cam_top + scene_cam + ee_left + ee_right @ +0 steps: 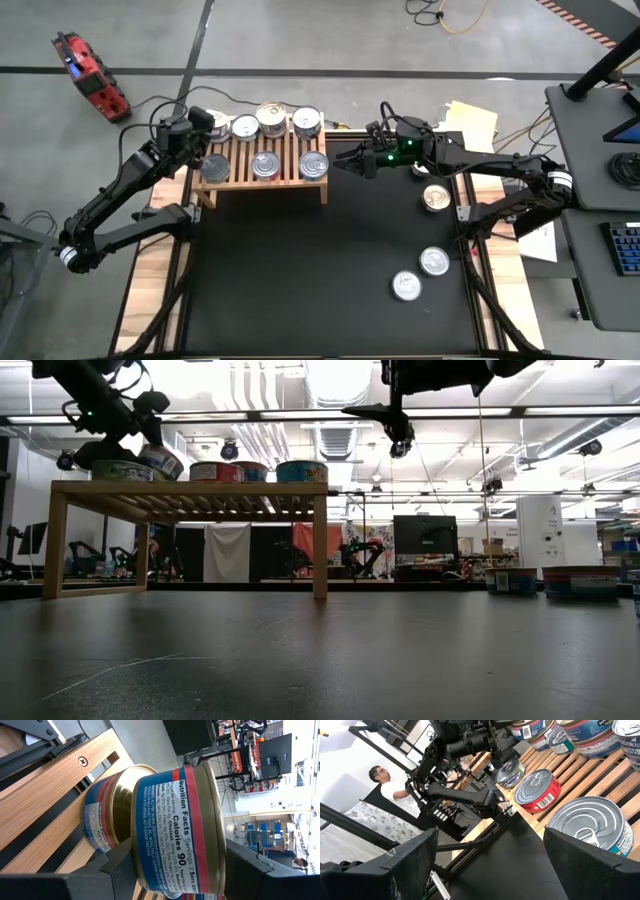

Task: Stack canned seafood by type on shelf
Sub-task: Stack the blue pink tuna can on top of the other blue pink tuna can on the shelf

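The left pincer (212, 160) is over the left end of the shelf (262, 180), its fingers closed partway around a blue-and-red labelled can (177, 827), which it holds tilted just above the slats. Right behind that held can, another can with the same label (102, 820) lies on the wood, and the two look to be touching, though I can't be sure from here. Beyond this pincer, further along the shelf, more cans sit in two rows: three at the back (275, 119) and three at the front (290, 165). The right pincer (350, 160) hangs above the dark surface (320, 270) just off the shelf's right end, spread wide and holding nothing. On its far side from the shelf, four loose cans (425, 245) rest on the surface, well apart from the rack. A person (390, 787) stands beyond the surface.
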Controlling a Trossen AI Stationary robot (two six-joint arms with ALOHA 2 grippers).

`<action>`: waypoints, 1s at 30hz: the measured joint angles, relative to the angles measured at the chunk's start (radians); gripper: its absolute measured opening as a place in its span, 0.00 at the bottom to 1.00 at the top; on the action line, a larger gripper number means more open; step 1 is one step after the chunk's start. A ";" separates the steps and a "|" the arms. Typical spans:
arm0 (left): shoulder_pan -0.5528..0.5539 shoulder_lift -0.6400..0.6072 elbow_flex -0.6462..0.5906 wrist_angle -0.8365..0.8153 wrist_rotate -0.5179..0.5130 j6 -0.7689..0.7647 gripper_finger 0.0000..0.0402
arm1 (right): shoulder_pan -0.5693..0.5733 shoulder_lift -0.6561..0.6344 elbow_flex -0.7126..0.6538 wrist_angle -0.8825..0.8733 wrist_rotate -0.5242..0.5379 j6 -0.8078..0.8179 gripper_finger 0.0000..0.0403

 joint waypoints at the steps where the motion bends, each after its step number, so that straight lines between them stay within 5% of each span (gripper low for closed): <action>1: 0.000 0.000 0.000 0.000 0.000 0.001 0.54 | 0.000 0.000 0.000 0.000 0.000 0.000 0.88; 30: 0.000 0.000 0.000 0.002 0.002 -0.013 0.54 | 0.000 0.000 0.000 0.000 0.000 -0.003 0.88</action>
